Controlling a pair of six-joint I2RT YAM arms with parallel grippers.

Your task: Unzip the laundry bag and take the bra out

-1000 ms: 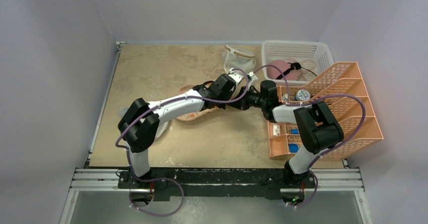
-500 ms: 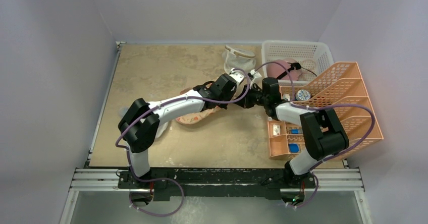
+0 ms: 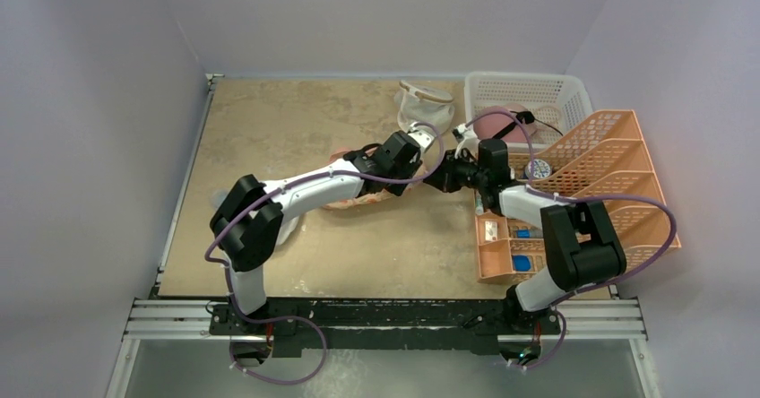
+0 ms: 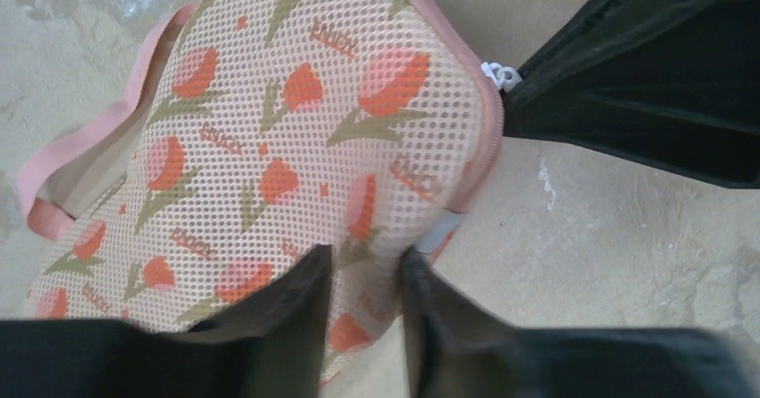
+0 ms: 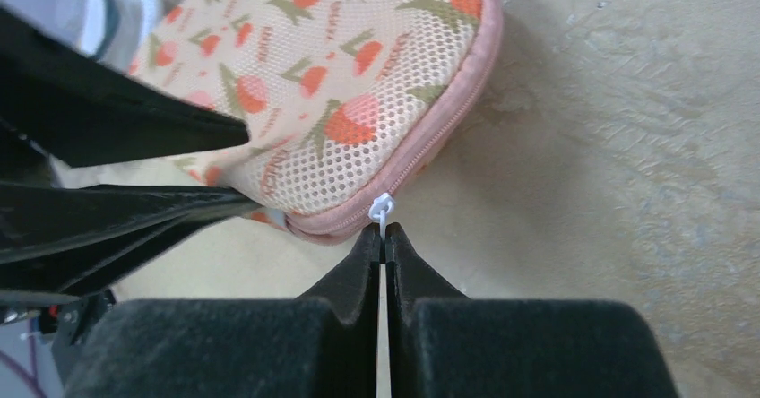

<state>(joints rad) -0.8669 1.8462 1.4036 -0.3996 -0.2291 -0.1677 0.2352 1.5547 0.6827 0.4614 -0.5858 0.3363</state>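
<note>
Since a second ago, the right arm's elbow has swung outward over the orange rack (image 3: 609, 147). Its wrist has crept toward the white basket (image 3: 529, 89). The left arm sits much as before. The bag (image 3: 358, 201) looks nudged slightly toward the far side.

Right gripper (image 5: 384, 235): jaws fully closed, pinching the white zip pull (image 5: 381, 207) at the bag's rounded end. The zip reads closed along the edge running away from the pull.

Left gripper (image 4: 363, 259): jaws narrow, with a fold of bag mesh in the gap. I cannot tell whether they press it.

The bag lies mid-table, its zip-pull end held up off the table at the grippers. The left forearm crosses over it and hides most of it from above.

Around: the basket at the far right holds a pink rounded thing (image 3: 497, 122) with a black strap. A white mesh pouch (image 3: 421, 102) stands just left of the basket. An orange tray (image 3: 502, 246) of small compartments sits in front of the rack, partly under the right arm.

Surface: the table (image 3: 269, 120) is a tan, mottled, scuffed board. The walls are pale lilac. A metal rail (image 3: 394, 313) at the near edge carries both bases.
</note>
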